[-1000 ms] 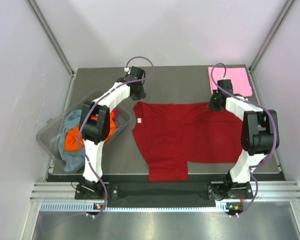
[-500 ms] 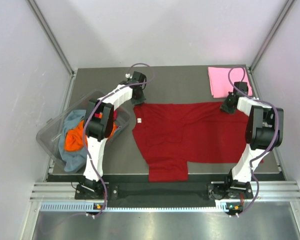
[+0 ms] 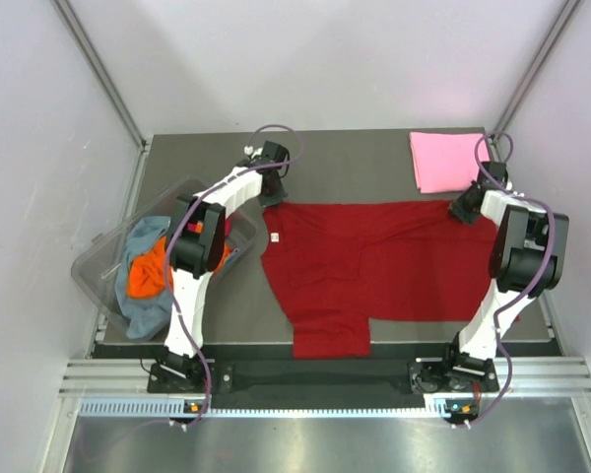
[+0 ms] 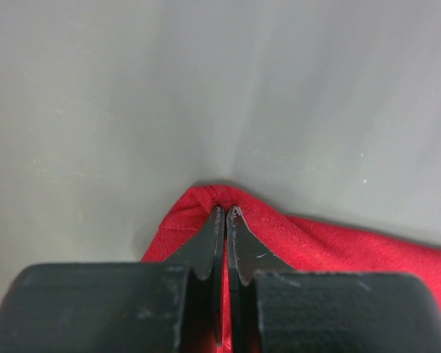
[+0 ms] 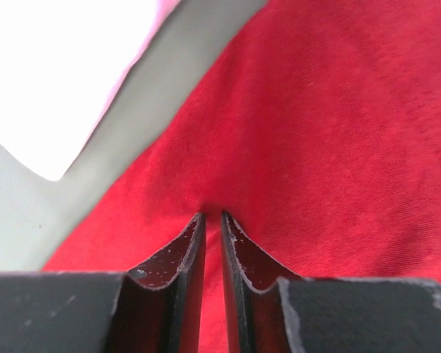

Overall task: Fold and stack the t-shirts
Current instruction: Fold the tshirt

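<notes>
- Lying flat on the table (image 3: 355, 163), the dark red t-shirt (image 3: 374, 261) spreads between both arms;
- left claw (image 4: 226, 212) closed, pinching its far left corner;
- right claw (image 5: 212, 215) almost closed, low over the red cloth at the far right edge;
- pink t-shirt (image 3: 445, 161) folded at the table's far right corner; other shirts (image 3: 143, 278) heaped in the clear tub (image 3: 91, 258) at left

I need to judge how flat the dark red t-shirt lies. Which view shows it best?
The top external view: the whole dark red t-shirt lies spread on the table. The left wrist view shows only a corner pinched in closed jaws; the right wrist view, just a close patch of cloth.
</notes>
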